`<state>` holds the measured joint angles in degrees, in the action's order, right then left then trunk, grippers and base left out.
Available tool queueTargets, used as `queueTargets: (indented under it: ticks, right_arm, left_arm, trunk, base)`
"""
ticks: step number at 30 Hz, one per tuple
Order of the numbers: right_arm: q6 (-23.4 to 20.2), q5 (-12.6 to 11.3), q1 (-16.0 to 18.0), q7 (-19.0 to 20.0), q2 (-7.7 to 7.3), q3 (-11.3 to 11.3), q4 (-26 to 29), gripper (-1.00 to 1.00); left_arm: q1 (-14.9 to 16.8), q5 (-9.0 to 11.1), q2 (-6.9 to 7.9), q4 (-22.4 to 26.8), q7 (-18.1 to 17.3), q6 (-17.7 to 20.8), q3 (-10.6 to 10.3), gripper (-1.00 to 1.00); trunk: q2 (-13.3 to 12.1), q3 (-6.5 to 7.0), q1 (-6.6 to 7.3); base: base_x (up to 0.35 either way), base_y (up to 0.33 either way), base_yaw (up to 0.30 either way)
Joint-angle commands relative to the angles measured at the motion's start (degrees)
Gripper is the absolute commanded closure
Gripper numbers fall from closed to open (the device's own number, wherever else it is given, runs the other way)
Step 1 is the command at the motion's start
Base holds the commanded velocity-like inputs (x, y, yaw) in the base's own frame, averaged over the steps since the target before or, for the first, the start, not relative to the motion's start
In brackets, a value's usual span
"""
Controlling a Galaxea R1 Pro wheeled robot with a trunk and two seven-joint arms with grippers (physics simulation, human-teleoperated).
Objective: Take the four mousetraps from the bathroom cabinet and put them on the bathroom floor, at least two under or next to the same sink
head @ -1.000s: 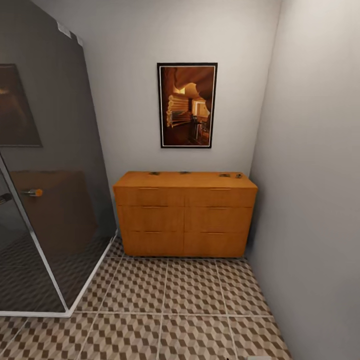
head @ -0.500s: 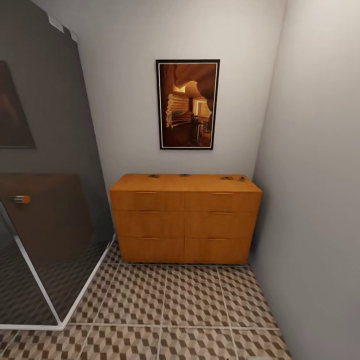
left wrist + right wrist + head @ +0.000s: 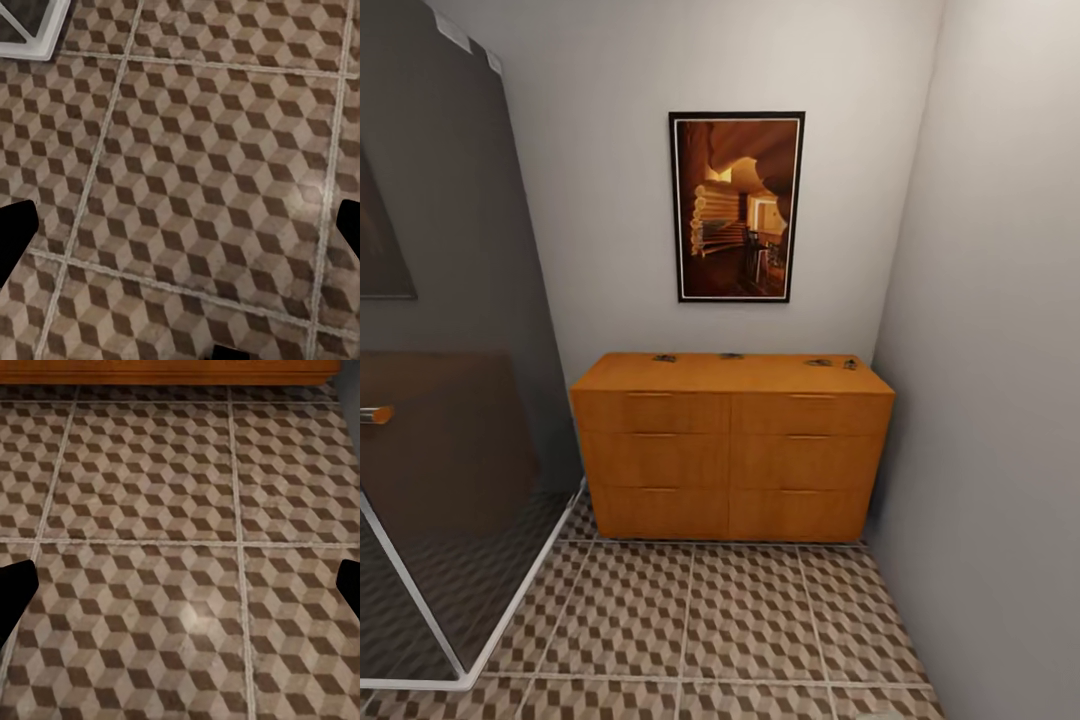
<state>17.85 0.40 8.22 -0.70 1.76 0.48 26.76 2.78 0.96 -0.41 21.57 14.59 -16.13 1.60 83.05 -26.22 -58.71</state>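
Four mousetraps in a left-right row atop the cabinet; orientation unclear; both end effectors spread wide.

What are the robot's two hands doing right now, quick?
Left gripper: open, holding nothing, above the bathroom floor.
Right gripper: open, holding nothing, above the same tiles.

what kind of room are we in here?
Likely a bathroom: a glass shower enclosure with a white frame stands on the left, cube-patterned floor tiles run up to a low orange-brown cabinet, and a framed picture hangs above it. No sink visible.
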Motion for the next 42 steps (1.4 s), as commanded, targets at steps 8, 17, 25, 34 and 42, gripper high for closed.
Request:
queueTargets:
  ticks: [8, 17, 25, 34, 42]
  right_arm:
    - [0.2, 0.0, 0.0, -0.1, 0.00, 0.0, 0.0, -1.00]
    - [0.2, 0.0, 0.0, -0.1, 0.00, 0.0, 0.0, -1.00]
    - [0.2, 0.0, 0.0, 0.0, -0.02, 0.0, 0.0, -1.00]
    - [0.2, 0.0, 0.0, -0.1, 0.00, 0.0, 0.0, -1.00]
    - [0.2, 0.0, 0.0, 0.0, 0.00, 0.0, 0.0, -1.00]
  left_arm:
    - [0.0, 0.1, -0.03, 0.0, 0.0, -0.2, 0.2, -1.00]
    - [0.0, 0.1, -0.03, 0.0, 0.0, -0.2, 0.2, -1.00]
    - [0.0, 0.1, -0.03, 0.0, 0.0, -0.2, 0.2, -1.00]
    - [0.0, 0.1, -0.03, 0.0, 0.0, -0.2, 0.2, -1.00]
    - [0.0, 0.1, -0.03, 0.0, 0.0, -0.2, 0.2, -1.00]
  trunk:
    - [0.0, -0.06, -0.02]
    - [0.0, -0.06, -0.02]
    - [0.0, -0.06, -0.02]
    - [0.0, -0.06, -0.02]
    - [0.0, -0.06, -0.02]
  base:
    - [0.152, 0.000, 0.000]
    - [0.015, 0.000, 0.000]
    - [0.001, 0.000, 0.000]
    - [0.000, 0.000, 0.000]
    - [0.000, 0.000, 0.000]
